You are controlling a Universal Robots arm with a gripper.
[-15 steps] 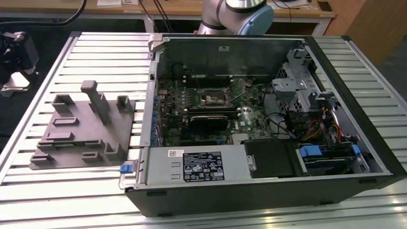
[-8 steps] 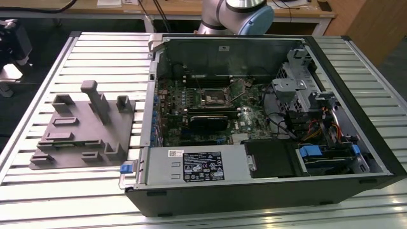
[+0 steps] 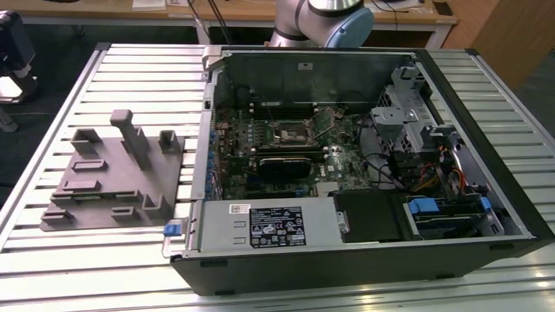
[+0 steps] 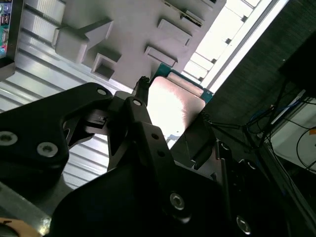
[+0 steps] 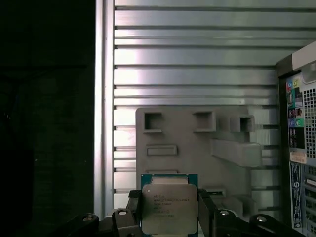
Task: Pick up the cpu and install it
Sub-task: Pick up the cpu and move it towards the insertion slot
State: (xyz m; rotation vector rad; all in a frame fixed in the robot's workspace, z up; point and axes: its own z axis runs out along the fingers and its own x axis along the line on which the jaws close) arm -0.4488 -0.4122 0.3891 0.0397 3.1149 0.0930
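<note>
The cpu (image 5: 169,207), a flat square chip with a pale silvery top and a thin teal rim, sits between the black fingers of my gripper (image 5: 170,212), which is shut on it. In the second wrist view the cpu (image 4: 175,103) is pinched at its edges by the gripper (image 4: 173,121), well above the table. The grey plastic fixture (image 5: 192,143) with upright blocks lies beneath the held chip. In the exterior view the black-framed motherboard socket (image 3: 292,135) lies inside the open computer case (image 3: 364,260).
The grey fixture (image 3: 117,175) rests on the slatted metal table (image 3: 52,273) at the exterior view's left, beside the case. The arm's base (image 3: 321,19) stands behind the case. Drive cages and cables (image 3: 425,149) crowd the case's right side. The table edge (image 5: 103,98) borders dark floor.
</note>
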